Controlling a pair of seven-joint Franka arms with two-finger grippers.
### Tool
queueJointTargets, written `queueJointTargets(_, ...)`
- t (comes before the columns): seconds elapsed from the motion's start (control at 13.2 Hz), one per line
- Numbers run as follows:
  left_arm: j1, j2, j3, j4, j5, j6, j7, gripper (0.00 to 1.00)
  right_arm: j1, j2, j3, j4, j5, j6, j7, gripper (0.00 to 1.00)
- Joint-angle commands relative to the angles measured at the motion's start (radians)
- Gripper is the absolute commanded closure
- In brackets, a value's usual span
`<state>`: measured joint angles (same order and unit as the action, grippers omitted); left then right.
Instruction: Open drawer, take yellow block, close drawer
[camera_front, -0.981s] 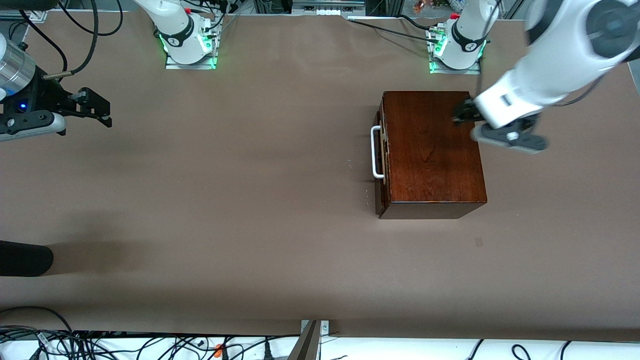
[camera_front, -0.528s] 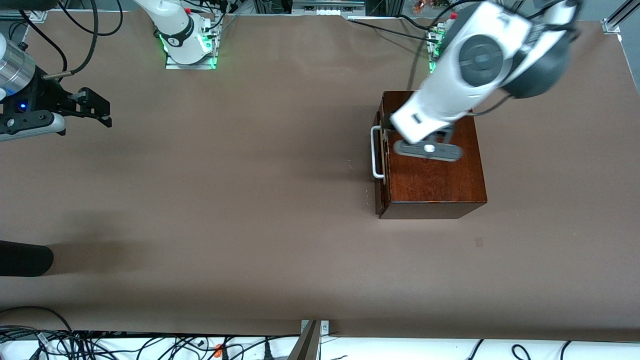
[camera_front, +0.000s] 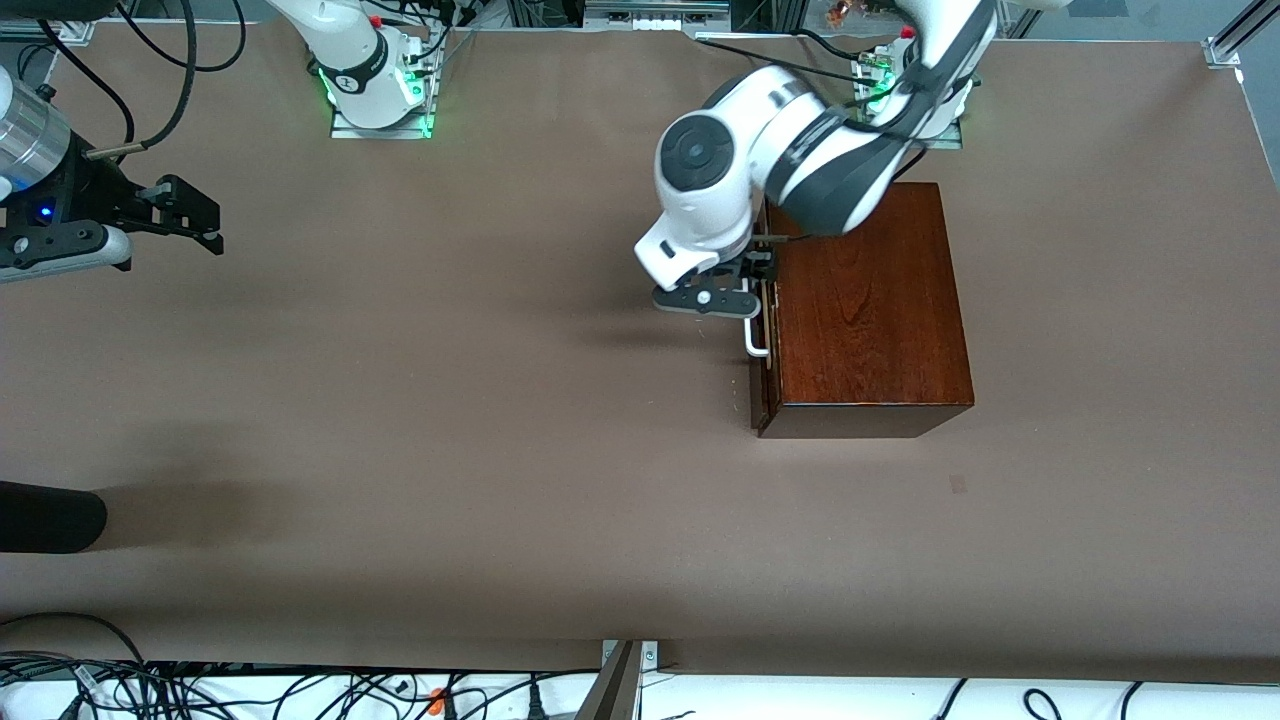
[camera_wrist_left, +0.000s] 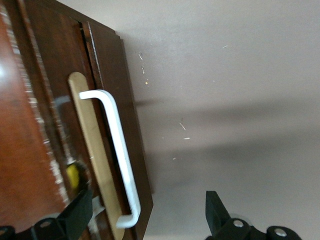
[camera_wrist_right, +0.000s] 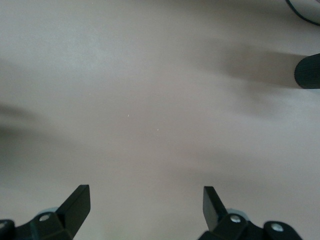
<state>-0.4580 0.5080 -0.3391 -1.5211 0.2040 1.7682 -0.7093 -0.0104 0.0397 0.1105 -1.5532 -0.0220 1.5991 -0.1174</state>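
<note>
The glossy dark wooden box stands toward the left arm's end of the table. Its drawer is shut or nearly shut, with the white U-shaped handle facing the right arm's end. My left gripper is open over the handle. In the left wrist view the handle lies between the fingers, untouched. A small yellow patch shows at the drawer's front; I cannot tell if it is the yellow block. My right gripper waits open and empty over bare table.
A black rounded object juts in at the right arm's end, nearer to the front camera; it also shows in the right wrist view. Cables lie along the table's near edge. The arm bases stand at the top.
My left arm has swung across the box top from the box's outer end to above the drawer handle. The right arm has not moved.
</note>
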Motion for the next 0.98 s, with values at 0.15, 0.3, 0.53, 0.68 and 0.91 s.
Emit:
queueJointTargets(0.15,-0.030,0.057,0.008,0.019,0.080,-0.006,-0.068,0.00,-0.003,0.008,0.003,0.022,-0.004,-0.007,-0.007,0.00)
queueJointTargets(0.3,-0.030,0.055,0.008,0.016,0.080,-0.006,-0.068,0.00,-0.005,0.008,0.003,0.022,-0.004,-0.007,-0.005,0.00)
queueJointTargets(0.53,-0.030,0.060,0.012,0.006,0.081,-0.003,-0.068,0.00,-0.003,0.008,0.003,0.022,-0.006,-0.007,-0.005,0.00)
queueJointTargets(0.68,-0.027,0.060,0.011,-0.008,0.110,-0.004,-0.070,0.00,-0.005,0.008,0.003,0.022,-0.004,-0.007,-0.005,0.00)
queueJointTargets(0.91,-0.027,0.066,0.012,-0.008,0.115,-0.003,-0.070,0.00,-0.002,0.008,0.005,0.022,-0.004,-0.005,-0.002,0.00)
